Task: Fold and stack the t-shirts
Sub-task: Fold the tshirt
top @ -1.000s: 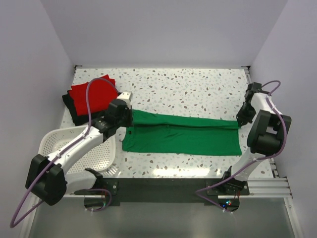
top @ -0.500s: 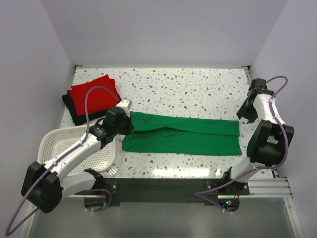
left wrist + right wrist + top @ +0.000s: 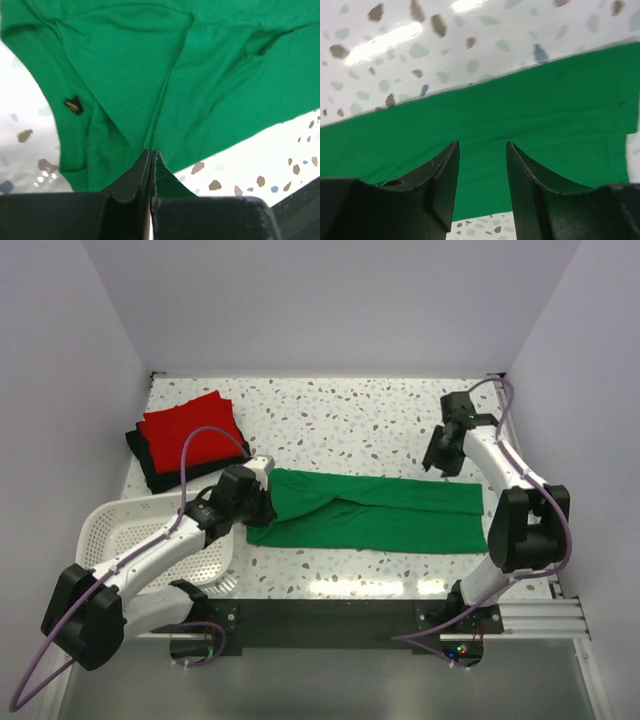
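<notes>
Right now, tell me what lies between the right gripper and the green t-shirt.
Only bare speckled tabletop, as the top external view shows, separates the open right gripper from the green t-shirt.

Nothing can be read. A small dark tag (image 3: 73, 105) with a gold mark sits on the green shirt (image 3: 200, 75), left of frame, too small to read.
</notes>
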